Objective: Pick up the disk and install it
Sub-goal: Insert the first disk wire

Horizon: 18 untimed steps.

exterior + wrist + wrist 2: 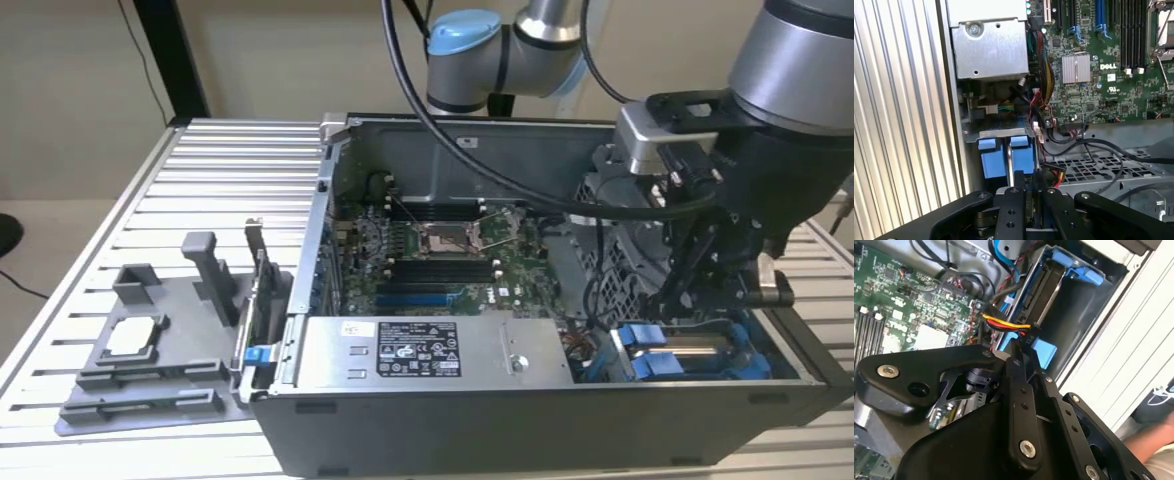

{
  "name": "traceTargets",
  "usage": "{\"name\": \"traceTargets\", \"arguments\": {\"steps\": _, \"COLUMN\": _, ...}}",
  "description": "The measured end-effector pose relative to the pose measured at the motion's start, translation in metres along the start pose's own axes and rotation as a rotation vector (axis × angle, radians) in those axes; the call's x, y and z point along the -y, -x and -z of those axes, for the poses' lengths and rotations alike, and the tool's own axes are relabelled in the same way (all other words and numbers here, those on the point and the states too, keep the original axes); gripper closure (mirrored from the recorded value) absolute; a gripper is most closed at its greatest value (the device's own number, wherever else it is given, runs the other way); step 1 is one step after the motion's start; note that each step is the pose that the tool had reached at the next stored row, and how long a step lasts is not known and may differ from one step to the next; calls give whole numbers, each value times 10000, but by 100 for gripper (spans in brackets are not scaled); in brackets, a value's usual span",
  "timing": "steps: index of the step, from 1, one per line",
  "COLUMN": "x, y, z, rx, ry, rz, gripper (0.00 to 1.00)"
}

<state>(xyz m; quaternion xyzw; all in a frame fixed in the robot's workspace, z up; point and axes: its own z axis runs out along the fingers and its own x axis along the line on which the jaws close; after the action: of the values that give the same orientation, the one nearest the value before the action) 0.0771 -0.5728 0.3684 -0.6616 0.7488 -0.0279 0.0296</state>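
Gripper (1029,186) is down in the computer case (534,425), jaws pinched narrow at the blue frame of the disk (1021,159), which sits in the corner bay. Best to press straight along the bay, clear of the yellow-red cable (1004,322).

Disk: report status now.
Gripper low over the drive bay. Disk in blue carrier, inside bay. Yellow-red cable close beside.

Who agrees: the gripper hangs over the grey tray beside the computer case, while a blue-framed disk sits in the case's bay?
No: the exterior view shows the gripper inside the computer case, above the disk, not over the grey tray.
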Motion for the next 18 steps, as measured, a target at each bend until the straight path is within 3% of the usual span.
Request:
{"name": "traceTargets", "arguments": {"steps": 6, "x": 117, "y": 100, "z": -59, "rx": -238, "ry": -30, "rz": 6, "gripper": 100}}
{"name": "traceTargets", "arguments": {"steps": 12, "x": 240, "y": 155, "z": -98, "rx": -681, "ry": -85, "rz": 12, "gripper": 100}}
{"name": "traceTargets", "arguments": {"steps": 14, "x": 264, "y": 184, "z": -106, "rx": -928, "ry": -116, "rz": 31, "gripper": 100}}
{"name": "traceTargets", "arguments": {"steps": 18, "x": 285, "y": 263, "z": -115, "rx": -1630, "ry": -205, "rz": 89, "gripper": 100}}
